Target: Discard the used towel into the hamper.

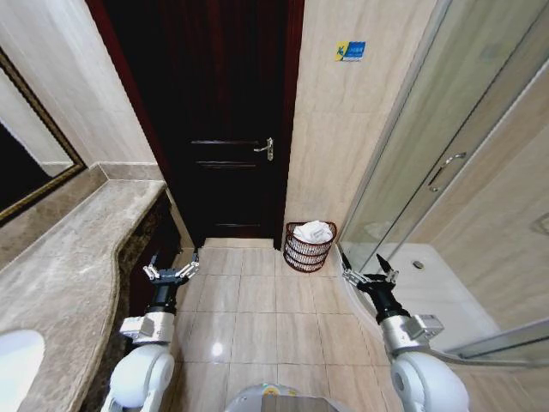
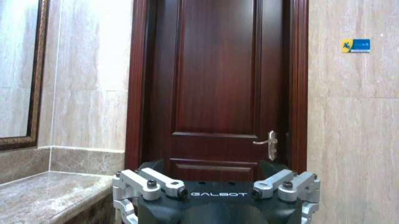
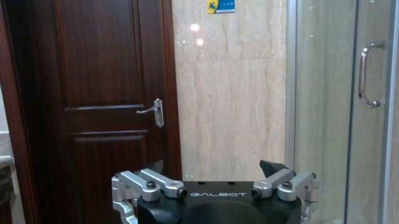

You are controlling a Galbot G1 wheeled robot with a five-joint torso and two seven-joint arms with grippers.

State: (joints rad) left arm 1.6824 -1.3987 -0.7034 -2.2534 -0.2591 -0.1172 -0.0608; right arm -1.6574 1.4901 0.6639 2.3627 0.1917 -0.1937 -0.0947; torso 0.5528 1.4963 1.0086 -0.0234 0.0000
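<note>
Bathroom scene, robot facing a dark wooden door [image 1: 219,120] with a silver lever handle [image 1: 266,148]. The hamper [image 1: 308,251] stands on the tiled floor [image 1: 249,300] against the beige wall, just right of the door frame and near the corner where the glass shower door [image 1: 429,163] begins. A white towel [image 1: 314,230] sits bunched inside the hamper, its top poking above the rim. Left gripper [image 1: 171,272] is held up level beside the marble counter [image 1: 77,257], pointing toward the door, fingers spread apart, holding nothing. Right gripper [image 1: 370,275] is also held up well above the floor, pointing level ahead, and in the head view appears just right of the hamper but not touching it, fingers apart, holding nothing. Both arms held out symmetrically in front of the robot body. In the left wrist view the left gripper's silver finger links [image 2: 153,183] frame the black palm, with the door, its handle [image 2: 269,143], the mirror frame [image 2: 34,74] and a counter edge [image 2: 44,193] ahead. In the right wrist view the right gripper's finger links [image 3: 281,184] are likewise splayed, looking at the door [image 3: 93,93], the handle [image 3: 156,112], the beige wall and the shower door's chrome pull [image 3: 367,74]. A small blue and yellow sticker [image 1: 350,51] is high on the wall right of the door. A framed mirror [image 1: 30,146] hangs above the counter at far left, and a white sink edge [image 1: 17,360] shows at the lower left of the head view.
</note>
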